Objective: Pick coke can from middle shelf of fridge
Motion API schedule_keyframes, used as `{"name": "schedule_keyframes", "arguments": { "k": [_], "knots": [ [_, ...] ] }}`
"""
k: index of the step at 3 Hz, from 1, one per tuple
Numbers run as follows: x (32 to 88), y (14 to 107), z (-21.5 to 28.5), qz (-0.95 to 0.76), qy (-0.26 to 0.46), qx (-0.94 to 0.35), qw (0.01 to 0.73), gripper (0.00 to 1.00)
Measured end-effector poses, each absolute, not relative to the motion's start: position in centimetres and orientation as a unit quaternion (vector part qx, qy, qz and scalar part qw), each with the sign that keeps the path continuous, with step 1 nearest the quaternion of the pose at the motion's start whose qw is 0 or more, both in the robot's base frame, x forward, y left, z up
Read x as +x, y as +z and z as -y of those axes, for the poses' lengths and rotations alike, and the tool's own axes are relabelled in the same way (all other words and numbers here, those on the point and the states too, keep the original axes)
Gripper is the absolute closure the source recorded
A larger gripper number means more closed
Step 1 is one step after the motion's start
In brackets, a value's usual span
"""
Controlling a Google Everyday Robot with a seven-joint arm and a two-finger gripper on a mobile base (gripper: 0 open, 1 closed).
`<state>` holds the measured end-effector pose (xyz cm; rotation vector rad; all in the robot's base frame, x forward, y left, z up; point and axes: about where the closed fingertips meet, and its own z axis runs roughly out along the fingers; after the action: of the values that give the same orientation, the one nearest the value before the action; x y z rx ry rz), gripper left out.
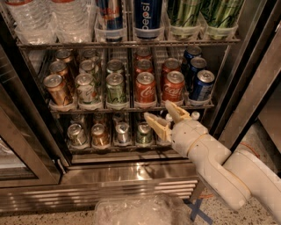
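Note:
The open fridge (145, 178) fills the camera view. Its middle shelf (131, 107) is a wire rack with rows of bronze, green, red and blue cans. Two rows of red coke cans stand there; the front ones are at centre (145, 88) and just right of it (174, 86). My gripper (164, 115) is open, with tan fingers (157, 125) spread. It sits just below the front rail of the middle shelf, under the two front coke cans, and holds nothing. My white arm runs from it down to the lower right.
The top rack holds water bottles (66, 19), a Pepsi can (147, 15) and tall green cans (199, 13). The bottom rack holds several cans (101, 134) behind my gripper. A door frame (257, 79) stands at the right. A clear plastic bag (136, 211) lies on the floor.

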<state>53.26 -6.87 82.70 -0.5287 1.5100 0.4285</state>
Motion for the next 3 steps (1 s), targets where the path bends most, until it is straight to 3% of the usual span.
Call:
{"name": "schedule_keyframes", "arguments": {
  "k": [1,2,3],
  "knots": [
    [53.8,82.5,6.5,-0.67,0.191,-0.24,0.676,0.25],
    [54.5,82.3,6.1,-0.669,0.193,-0.244,0.675,0.33],
    [55.4,82.2,5.5,-0.665,0.193,-0.252,0.676,0.32]
  ]
}}
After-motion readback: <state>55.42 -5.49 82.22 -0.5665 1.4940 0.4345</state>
